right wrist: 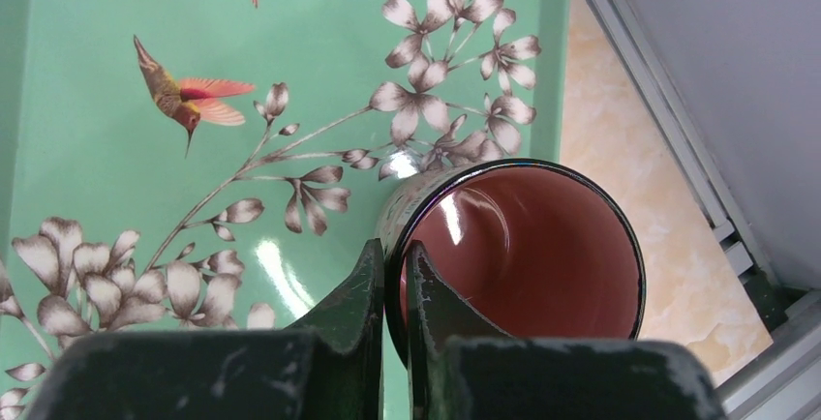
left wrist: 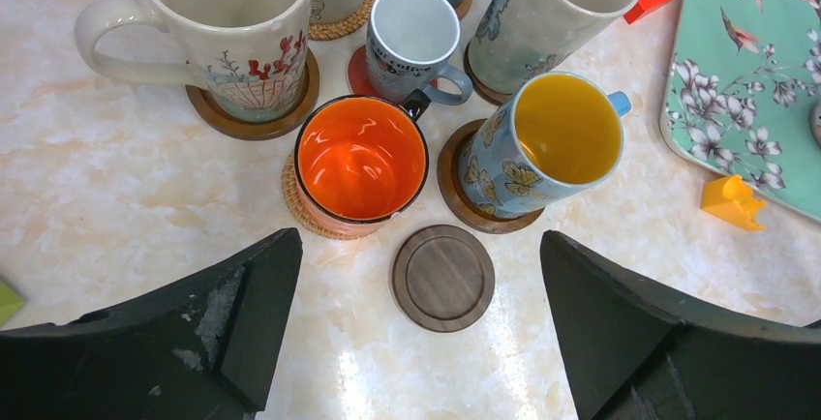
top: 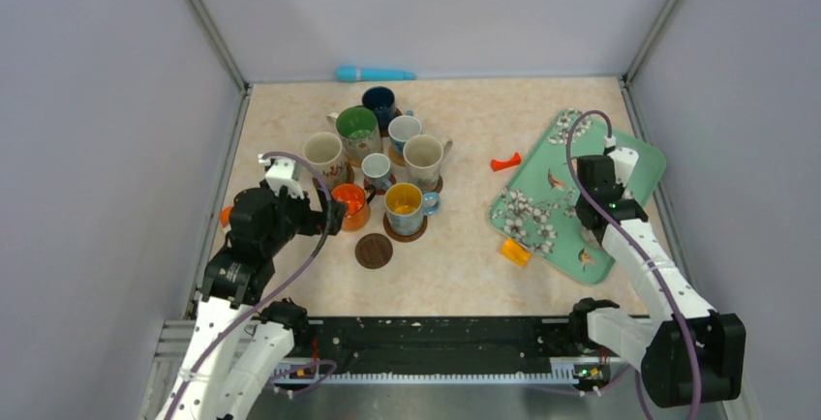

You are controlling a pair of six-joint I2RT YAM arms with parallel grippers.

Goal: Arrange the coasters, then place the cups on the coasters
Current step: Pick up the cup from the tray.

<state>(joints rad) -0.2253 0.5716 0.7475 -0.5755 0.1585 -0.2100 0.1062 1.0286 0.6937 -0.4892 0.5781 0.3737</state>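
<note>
The step in hand is fetching the last cup. Near the right edge of the desk, the right claw is clamped on the rim of a pink-lined mug, with one finger inside the wall and one outside. This mug stands upright on the teal tray, close to the tray's right rim.

Toward the left and far side of the desk stands a cluster of mugs, each apparently on its own coaster. On the near side of the cluster lies one bare coaster, dark brown and round. It sits just beside the orange mug and the blue mug with the yellow lining.

The left claw hangs to the left of this spot with its fingers wide apart, holding nothing.

The next move probably calls for lifting the pink-lined mug straight up, clear of the tray's rim. It would then be carried across the desk toward the left edge and lowered onto the bare coaster. The gap there is tight, so the descent must avoid nudging the two neighbouring mugs. The left claw may have to pull back first.
</note>
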